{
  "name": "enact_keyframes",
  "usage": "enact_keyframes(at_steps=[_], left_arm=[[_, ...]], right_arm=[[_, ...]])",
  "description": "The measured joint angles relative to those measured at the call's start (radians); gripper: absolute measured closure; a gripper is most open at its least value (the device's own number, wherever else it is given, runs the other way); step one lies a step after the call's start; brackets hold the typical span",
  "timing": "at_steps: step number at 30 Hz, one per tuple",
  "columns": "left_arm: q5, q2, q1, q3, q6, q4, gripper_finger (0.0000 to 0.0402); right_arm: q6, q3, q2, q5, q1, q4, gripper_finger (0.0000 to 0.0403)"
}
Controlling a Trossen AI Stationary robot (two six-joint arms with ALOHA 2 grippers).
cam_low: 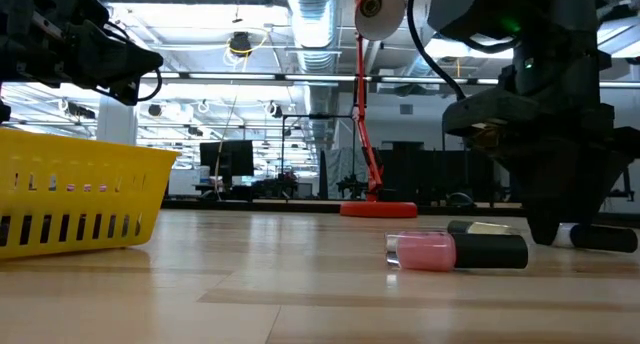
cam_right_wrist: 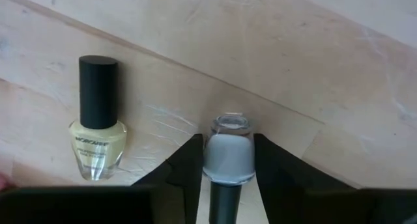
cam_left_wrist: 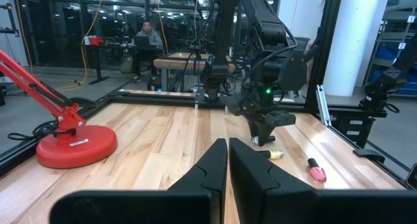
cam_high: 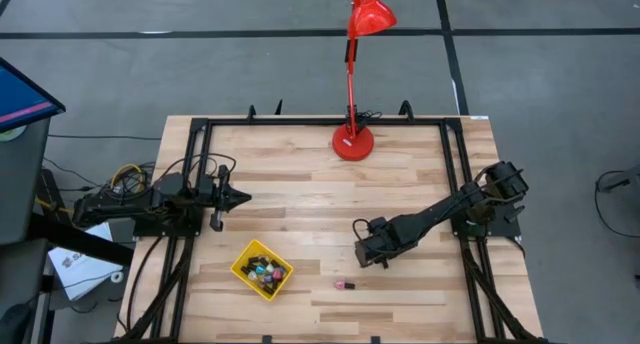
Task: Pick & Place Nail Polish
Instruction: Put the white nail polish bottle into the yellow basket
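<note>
1. Gripping a pale grey-blue nail polish bottle (cam_right_wrist: pixel 228 155), the right gripper (cam_right_wrist: pixel 228 185) is down at the tabletop (cam_high: pixel 300 184), its jaws clamped on either side of the bottle's body, cap toward the wrist. This reads as the start of a pick, with the bottle not yet carried to the yellow tray (cam_high: pixel 262 269).
2. Just beside that grasp lies a pale yellow bottle (cam_right_wrist: pixel 98 136) with a black cap, flat on the wood and untouched; it is probably a later pick.
3. A pink bottle (cam_high: pixel 345 284) with a dark cap lies on its side between the tray and the right gripper (cam_high: pixel 368 252), apart from both.
4. The tray already holds a cluster of small bottles (cam_high: pixel 268 273) in mixed colours, so the job looks well under way, with three strays left outside.
5. The left gripper (cam_high: pixel 232 196) waits near the left edge of the tabletop, well clear of the tray; its jaws are together with nothing between them, as its own wrist camera shows (cam_left_wrist: pixel 228 165).
6. The right wrist and low cameras show what the right jaws hold; from above the bottle is hidden under the arm.
7. The low camera shows the pink bottle (cam_low: pixel 455 252) lying flat, and the tray wall (cam_low: pixel 80 204), but not the tray's contents.
8. A red desk lamp (cam_high: pixel 353 141) stands at the far edge, out of the way.
</note>
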Motion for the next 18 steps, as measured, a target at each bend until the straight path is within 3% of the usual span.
enact_keyframes(at_steps=[4, 18], left_arm=[[0.0, 0.0, 0.0, 0.0, 0.0, 0.0, 0.0389], [0.0, 0.0, 0.0, 0.0, 0.0, 0.0, 0.0389]], right_arm=[[-0.007, 0.0, 0.0, -0.016, -0.01, -0.002, 0.0312], [-0.085, 0.066, 0.007, 0.004, -0.057, -0.045, 0.0312]])
